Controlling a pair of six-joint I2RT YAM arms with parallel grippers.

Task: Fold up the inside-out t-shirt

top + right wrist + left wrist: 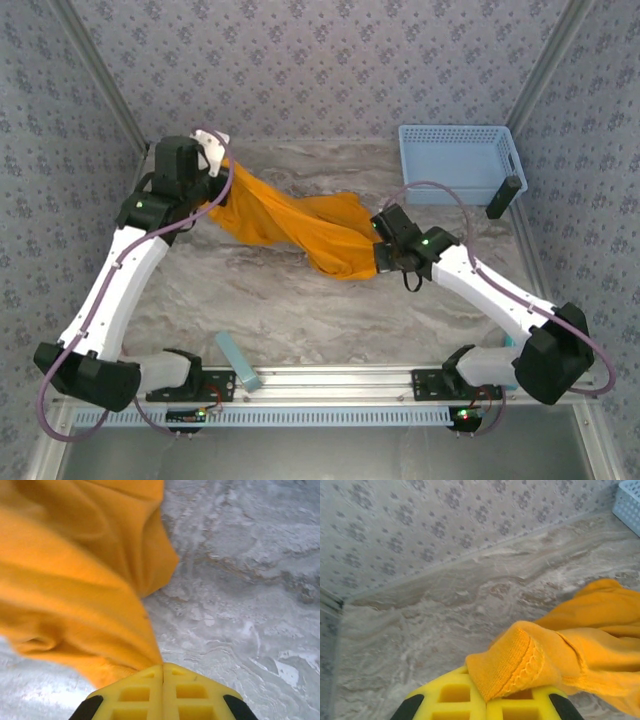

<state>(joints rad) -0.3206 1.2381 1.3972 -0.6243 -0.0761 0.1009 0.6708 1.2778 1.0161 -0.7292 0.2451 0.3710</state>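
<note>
1. Holding the inside-out t-shirt (290,225) between the two grippers, as a bunched orange-yellow band stretching across the far middle of the marble-patterned table (300,320).
2. Pinching one end with the left gripper (216,188) near the far-left corner in the top view, and sloping from there toward the right gripper (378,252) at the centre-right of the table.
3. Clamping, in the left wrist view, a stitched hem of the t-shirt (580,645) between the yellow fingers (450,697) of the left gripper (486,697); closing narrow on the cloth, with a folded edge sticking out over the fingertips.
4. Squeezing, in the right wrist view, a gathered part of the t-shirt (75,580) with the right gripper (162,676); pressing the yellow fingers (200,692) fully together, with only thin cloth caught at the tips.
5. Hanging in loose folds up and to the left of the right gripper in its wrist view, over the table (240,605); impossible to tell about contact of the lowest folds with the surface.
6. Standing well apart from the shirt, at the far-right corner: the light blue basket (455,131), with a black object (503,197) just beside its right end.
7. Lying near the front rail, also well apart from the shirt: a small light blue block (238,362).
</note>
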